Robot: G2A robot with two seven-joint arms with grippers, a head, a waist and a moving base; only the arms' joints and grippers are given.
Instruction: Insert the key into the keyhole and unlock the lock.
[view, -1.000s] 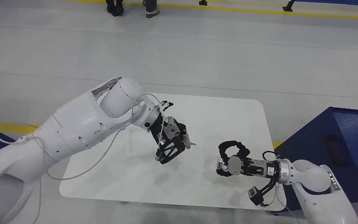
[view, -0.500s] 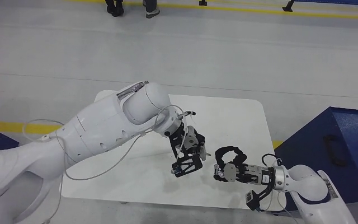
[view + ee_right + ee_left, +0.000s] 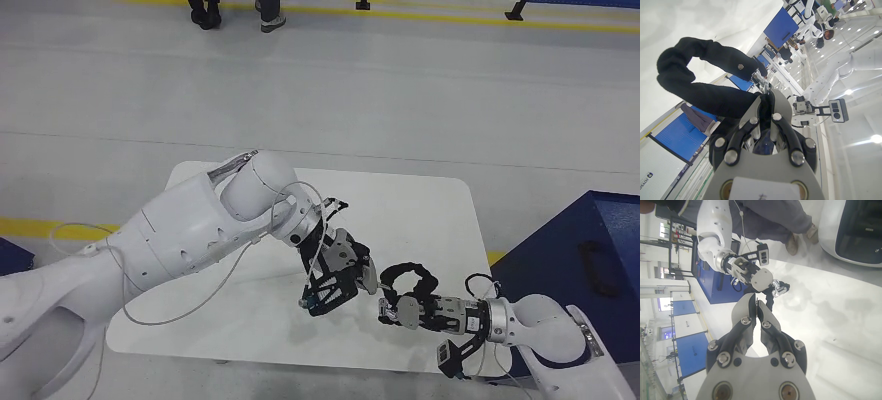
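Observation:
My left gripper (image 3: 358, 280) hangs over the front middle of the white table (image 3: 420, 210), shut on a thin flat key (image 3: 756, 306) that sits edge-on between its fingertips (image 3: 751, 302). Just to its right, my right gripper (image 3: 395, 308) is shut on the lock (image 3: 408, 312), whose black fabric-covered loop (image 3: 415, 272) arches above it. In the left wrist view the lock's silver cylinder (image 3: 777, 290) faces the key, a short gap away. In the right wrist view my right gripper (image 3: 765, 96) clamps the black loop (image 3: 696, 72) beside the silver lock body (image 3: 761, 80).
A dark blue cabinet (image 3: 590, 250) stands off the table's right edge. Both grippers are over the middle to front part of the table. The back half of the table is bare.
The left arm has swung right and forward with the key, closing on the lock. The right gripper has shifted slightly left and forward with the lock.

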